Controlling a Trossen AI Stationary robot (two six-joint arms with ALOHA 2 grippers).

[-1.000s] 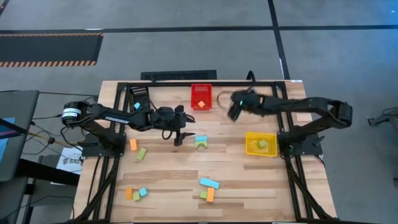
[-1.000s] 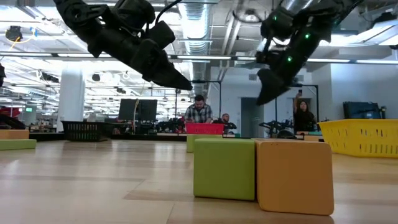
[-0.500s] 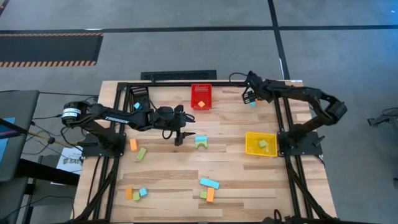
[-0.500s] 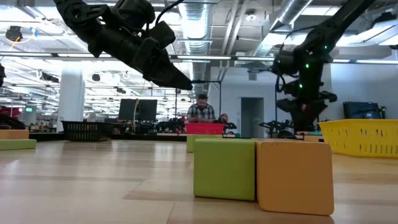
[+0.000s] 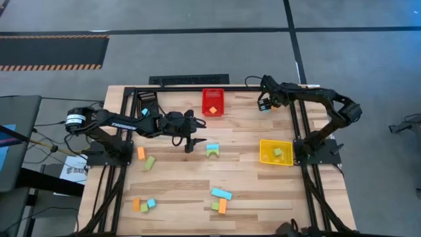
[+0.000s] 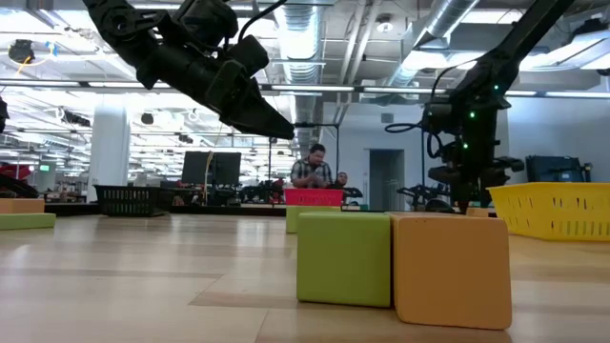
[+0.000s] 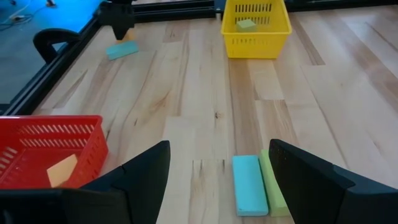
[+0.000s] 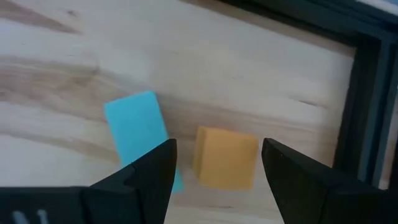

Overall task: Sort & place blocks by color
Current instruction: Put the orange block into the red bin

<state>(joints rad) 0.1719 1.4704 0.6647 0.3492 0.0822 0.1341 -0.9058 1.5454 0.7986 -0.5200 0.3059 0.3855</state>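
My right gripper (image 5: 264, 103) (image 8: 217, 182) is open at the table's far right corner, pointing down. In the right wrist view its fingers stand on either side of an orange cube (image 8: 225, 156), with a light blue bar (image 8: 138, 132) (image 5: 266, 108) beside one finger; both lie flat on the table. My left gripper (image 5: 191, 143) (image 7: 217, 180) is open above the table's middle. It hangs just left of a light blue bar (image 7: 249, 185) and a light green bar (image 7: 274, 187) lying side by side (image 5: 212, 150).
The red bin (image 5: 212, 102) at the far edge holds an orange block (image 7: 62, 169). The yellow bin (image 5: 275, 152) on the right holds a green block (image 7: 246, 25). More blocks lie on the left (image 5: 141, 153) and near the front (image 5: 222, 193) (image 5: 143, 205). Black frame rails (image 8: 373, 93) border the corner. People stand in the room behind (image 6: 312, 170).
My right gripper has swung from beside the red bin toward the table's far right corner, turned to point down, and come down over the orange cube and blue bar.
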